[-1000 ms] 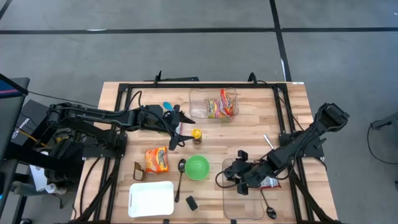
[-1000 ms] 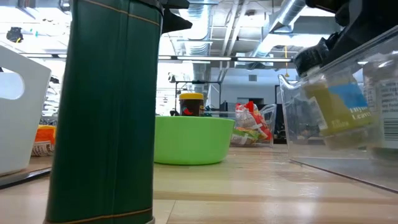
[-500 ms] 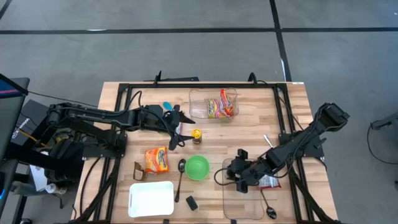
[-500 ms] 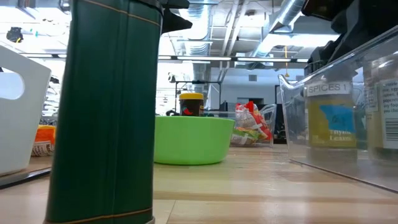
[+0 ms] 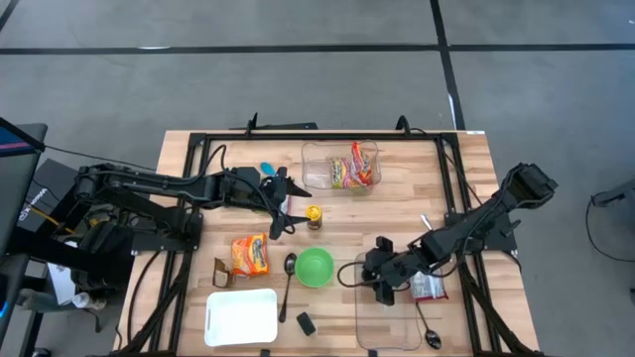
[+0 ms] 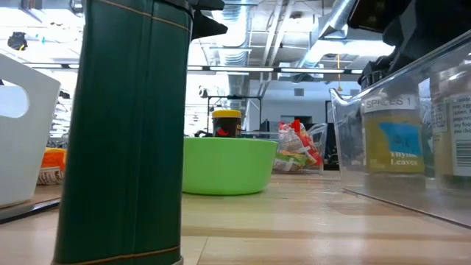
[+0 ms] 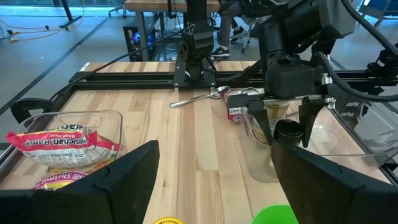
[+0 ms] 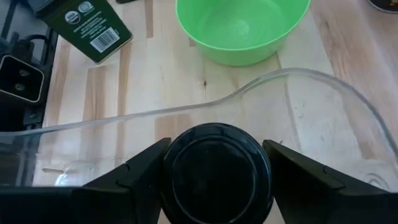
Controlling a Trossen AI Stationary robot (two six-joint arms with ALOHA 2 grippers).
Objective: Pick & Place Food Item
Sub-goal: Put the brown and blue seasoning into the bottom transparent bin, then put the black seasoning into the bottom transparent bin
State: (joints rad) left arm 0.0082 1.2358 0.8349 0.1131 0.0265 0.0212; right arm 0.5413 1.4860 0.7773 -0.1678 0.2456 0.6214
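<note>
Currently, one spice jar (image 8: 216,171), upright in the clear bin (image 5: 372,327) beside the green bowl (image 5: 315,267): rigid, light, likely slick-walled, best taken round its black lid, where the right gripper (image 5: 380,283) fingers straddle it unclenched; left gripper (image 5: 283,213) spread, idle by the small yellow-capped jar (image 5: 314,216)

A robotics lab: exposed ceiling ducts (image 6: 346,18) at one o'clock, other workbenches (image 7: 163,6) beyond the wooden table (image 5: 397,213).

The right gripper (image 5: 383,275) apparently released the spice jar (image 6: 391,138), now upright.
</note>
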